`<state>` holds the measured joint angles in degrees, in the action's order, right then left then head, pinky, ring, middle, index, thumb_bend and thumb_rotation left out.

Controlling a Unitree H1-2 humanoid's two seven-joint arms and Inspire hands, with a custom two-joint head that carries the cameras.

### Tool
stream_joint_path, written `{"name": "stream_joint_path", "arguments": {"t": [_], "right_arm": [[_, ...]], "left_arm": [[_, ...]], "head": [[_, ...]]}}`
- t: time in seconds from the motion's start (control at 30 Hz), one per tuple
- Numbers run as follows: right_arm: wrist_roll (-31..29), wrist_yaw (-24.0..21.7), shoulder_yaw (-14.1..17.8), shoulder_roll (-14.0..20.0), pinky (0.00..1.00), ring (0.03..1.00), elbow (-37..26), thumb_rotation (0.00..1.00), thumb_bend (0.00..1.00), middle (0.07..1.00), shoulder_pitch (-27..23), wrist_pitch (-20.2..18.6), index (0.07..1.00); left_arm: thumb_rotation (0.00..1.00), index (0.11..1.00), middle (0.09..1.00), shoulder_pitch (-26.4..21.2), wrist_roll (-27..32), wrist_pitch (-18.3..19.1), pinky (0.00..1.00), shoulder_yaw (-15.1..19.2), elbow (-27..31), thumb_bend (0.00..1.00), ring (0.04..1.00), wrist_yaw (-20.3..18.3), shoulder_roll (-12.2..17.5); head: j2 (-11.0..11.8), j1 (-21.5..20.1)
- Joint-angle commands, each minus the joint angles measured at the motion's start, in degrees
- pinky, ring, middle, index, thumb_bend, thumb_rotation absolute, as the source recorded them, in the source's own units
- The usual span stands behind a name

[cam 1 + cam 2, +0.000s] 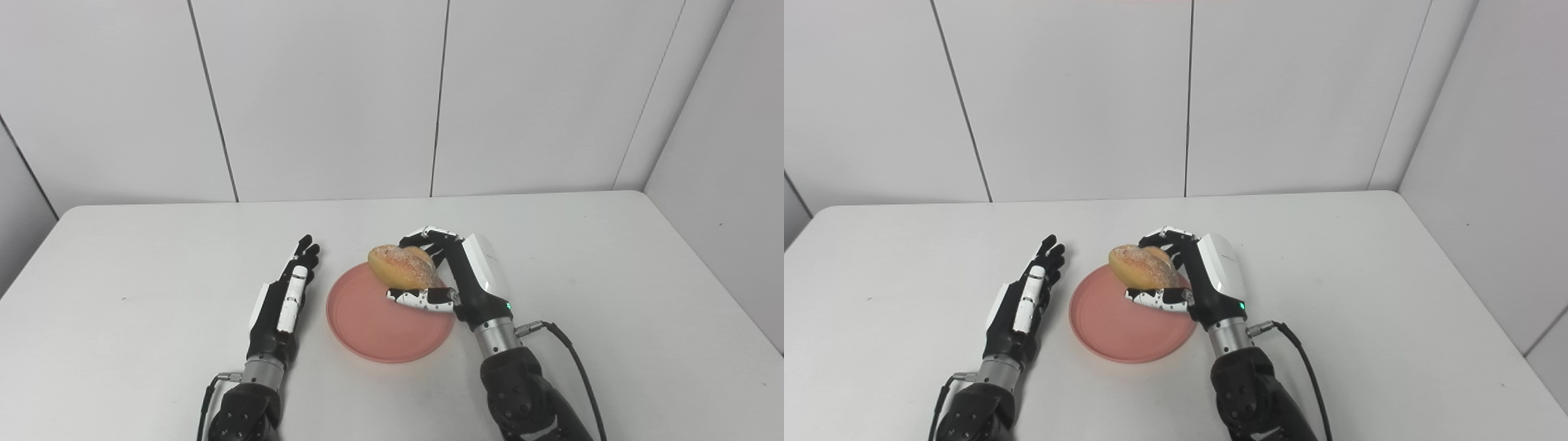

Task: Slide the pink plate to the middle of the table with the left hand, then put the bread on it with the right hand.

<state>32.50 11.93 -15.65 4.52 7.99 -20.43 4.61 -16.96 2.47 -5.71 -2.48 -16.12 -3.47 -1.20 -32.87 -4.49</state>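
The pink plate [383,318] lies flat on the white desk [612,294], near the middle and toward the near side. The right robot hand [453,275] is closed on the bread [403,267], a golden, sugar-dusted roll, with its fingers [429,236] curled over the far side and the thumb [419,298] along the near side. The bread sits over the far right part of the plate; whether it touches the plate or is held just above it is hard to tell from these angles. The left robot hand [286,294] is just left of the plate, holding nothing, its fingers stretched out straight and pointing to the far side, close to the plate's left rim but apparently not touching it. A black cable [576,361] trails from the right wrist toward the near edge.
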Motion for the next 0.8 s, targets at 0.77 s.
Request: {"name": "stream_joint_path", "arguments": {"t": [0.77], "right_arm": [[7.02,-4.03,-3.97,3.27,0.56,0.666,3.79,0.12,0.50,0.715,-2.52,0.73,0.501]], "left_arm": [[1.00,0.947,0.965,0.06,0.44,1.98,1.00,-0.07,2.65,0.40,0.985,-0.39,-1.49]], "head": [[-1.92,0.87]]}}
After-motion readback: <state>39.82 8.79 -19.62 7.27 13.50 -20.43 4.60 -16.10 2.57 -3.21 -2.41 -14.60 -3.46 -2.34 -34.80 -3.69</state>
